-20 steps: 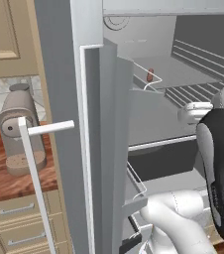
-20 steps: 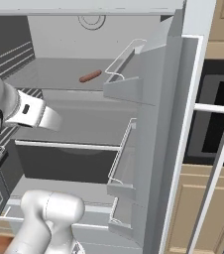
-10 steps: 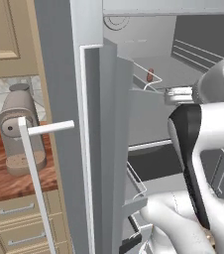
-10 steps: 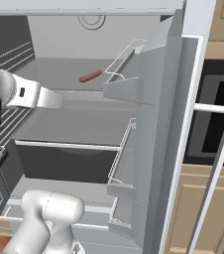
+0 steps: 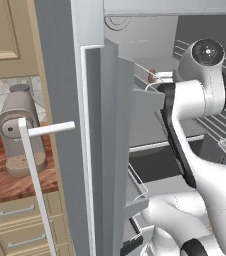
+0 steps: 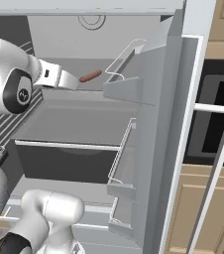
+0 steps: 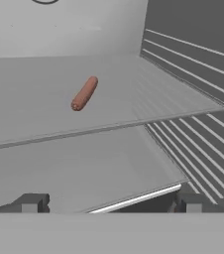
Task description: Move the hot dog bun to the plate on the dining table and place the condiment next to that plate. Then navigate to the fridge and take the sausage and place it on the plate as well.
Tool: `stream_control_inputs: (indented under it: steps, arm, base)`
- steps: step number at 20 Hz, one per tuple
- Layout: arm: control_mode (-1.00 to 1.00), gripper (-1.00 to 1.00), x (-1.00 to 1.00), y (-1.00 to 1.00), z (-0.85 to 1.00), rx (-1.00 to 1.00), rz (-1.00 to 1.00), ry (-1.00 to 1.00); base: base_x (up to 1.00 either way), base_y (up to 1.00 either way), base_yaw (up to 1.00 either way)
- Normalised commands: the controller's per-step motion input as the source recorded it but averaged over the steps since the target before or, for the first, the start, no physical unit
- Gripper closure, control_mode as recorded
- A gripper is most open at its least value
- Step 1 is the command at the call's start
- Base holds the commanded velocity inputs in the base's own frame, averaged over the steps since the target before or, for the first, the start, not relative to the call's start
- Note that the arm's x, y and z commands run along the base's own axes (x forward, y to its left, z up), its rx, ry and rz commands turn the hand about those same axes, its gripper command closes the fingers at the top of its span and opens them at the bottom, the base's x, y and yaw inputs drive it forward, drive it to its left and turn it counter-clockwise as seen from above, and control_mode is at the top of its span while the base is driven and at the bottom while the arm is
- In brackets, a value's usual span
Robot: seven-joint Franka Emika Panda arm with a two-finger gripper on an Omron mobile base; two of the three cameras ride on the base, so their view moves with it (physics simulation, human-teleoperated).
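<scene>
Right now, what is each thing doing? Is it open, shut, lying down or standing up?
fridge door: swung open.
sausage: lying flat on a fridge shelf, nothing touching it.
tool: open, empty, short of the sausage.
coffee machine: standing upright on the wooden counter.
drawers: shut.

Reddish-brown sausage [image 7: 84, 93] on pale grey fridge shelf [image 7: 44, 89]. White arm [image 5: 200, 95] w/ dark joints. Grey coffee machine [image 5: 21, 130], brown wood desk [image 5: 5, 180].
</scene>
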Motion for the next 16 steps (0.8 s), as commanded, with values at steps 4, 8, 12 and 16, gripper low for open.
stream_control_inputs:
  steps: [4, 8, 12, 16]
  arm:
    - [-1.0, -1.0, 0.87, 0.0, 0.0, 0.04, 0.0, 0.0]
    - [-1.0, -1.0, 0.77, 0.0, -0.01, 0.07, 0.0, 0.0]
    - [-1.0, -1.0, 0.58, 0.0, -0.14, 0.09, 0.0, 0.0]
    - [-1.0, -1.0, 0.62, 0.0, -0.28, 0.09, 0.0, 0.0]
  base:
    - [0.0, 0.0, 0.0]
    - [0.0, 0.0, 0.0]
    - [0.0, 0.0, 0.0]
    - [0.0, 0.0, 0.0]
